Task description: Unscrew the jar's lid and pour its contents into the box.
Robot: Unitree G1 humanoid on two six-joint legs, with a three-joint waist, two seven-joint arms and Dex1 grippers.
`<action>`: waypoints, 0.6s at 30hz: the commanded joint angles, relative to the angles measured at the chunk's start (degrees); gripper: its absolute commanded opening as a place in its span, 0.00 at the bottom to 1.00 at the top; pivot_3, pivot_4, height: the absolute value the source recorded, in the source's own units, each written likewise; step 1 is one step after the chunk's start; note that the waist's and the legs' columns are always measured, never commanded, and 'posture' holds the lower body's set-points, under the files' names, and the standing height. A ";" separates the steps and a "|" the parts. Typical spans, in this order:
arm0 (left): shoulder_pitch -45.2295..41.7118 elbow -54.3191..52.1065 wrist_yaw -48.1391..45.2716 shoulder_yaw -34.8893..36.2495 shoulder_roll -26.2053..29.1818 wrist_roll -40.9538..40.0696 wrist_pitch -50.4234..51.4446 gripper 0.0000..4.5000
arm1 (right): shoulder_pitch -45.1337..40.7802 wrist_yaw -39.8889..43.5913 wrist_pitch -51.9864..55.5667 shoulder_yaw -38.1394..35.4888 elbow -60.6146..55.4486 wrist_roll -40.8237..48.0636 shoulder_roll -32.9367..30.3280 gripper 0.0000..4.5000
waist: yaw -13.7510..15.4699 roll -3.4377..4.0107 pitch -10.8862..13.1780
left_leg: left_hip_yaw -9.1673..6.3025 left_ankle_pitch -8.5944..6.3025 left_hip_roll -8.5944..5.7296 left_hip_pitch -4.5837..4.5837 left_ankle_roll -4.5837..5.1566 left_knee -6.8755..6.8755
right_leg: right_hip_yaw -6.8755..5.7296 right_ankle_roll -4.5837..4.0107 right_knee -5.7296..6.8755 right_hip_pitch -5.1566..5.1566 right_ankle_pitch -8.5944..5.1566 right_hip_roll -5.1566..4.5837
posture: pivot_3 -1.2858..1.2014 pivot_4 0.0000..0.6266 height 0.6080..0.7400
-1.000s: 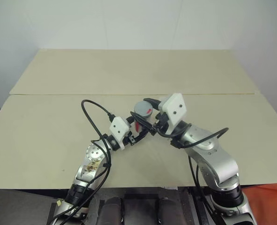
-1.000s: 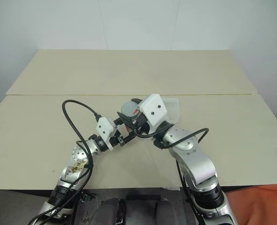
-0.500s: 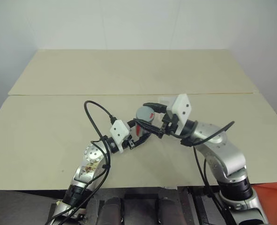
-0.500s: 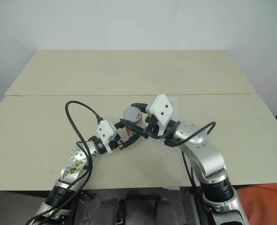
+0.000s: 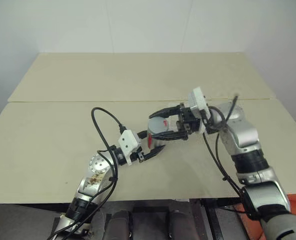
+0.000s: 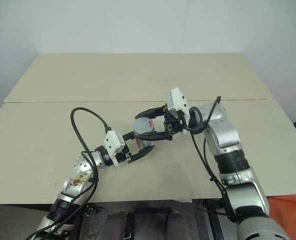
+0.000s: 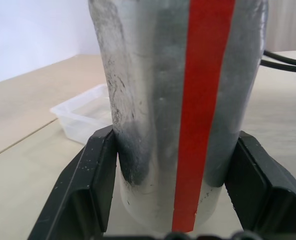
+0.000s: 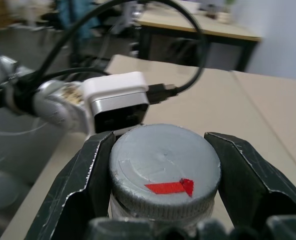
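While the left gripper (image 5: 149,150) clamps the jar (image 7: 180,100) upright above the middle of the tabletop (image 5: 52,130), towards its near edge, the right gripper (image 5: 160,123) is clenched around the lid (image 8: 165,167), which sits on the jar's mouth, so by my reckoning the unscrewing is under way and nothing is poured. The clear box (image 7: 82,116) waits near the jar on the table looking empty, and whatever the jar holds is hidden inside it.
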 commanded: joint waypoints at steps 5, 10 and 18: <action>-0.74 -1.35 0.37 0.49 -0.57 -1.04 -1.06 0.61 | -7.86 5.94 -7.19 7.82 11.24 5.56 -1.77 0.65 | -0.01 0.00 0.00 | 0.00 0.00 0.02 0.00 0.00 -0.01 | 0.00 0.00 0.00 -0.02 0.00 -0.01 | 0.52 0.24 1.00; -0.63 -1.48 0.39 0.48 -0.52 -1.01 -1.10 0.61 | -9.88 5.94 -9.57 10.76 14.65 8.60 -2.64 0.65 | 0.06 0.00 0.00 | 0.00 0.00 0.02 0.00 0.00 0.00 | 0.00 -0.01 0.00 -0.01 0.01 -0.03 | 0.52 0.24 1.00; 0.07 -1.58 0.60 0.65 -0.84 -1.25 -0.87 0.61 | -8.97 5.94 -9.80 6.75 13.15 10.69 -3.02 0.99 | 0.07 0.00 0.00 | 0.00 0.00 0.04 0.00 0.00 -0.01 | 0.00 -0.02 0.02 -0.03 0.01 -0.04 | 0.52 0.24 1.00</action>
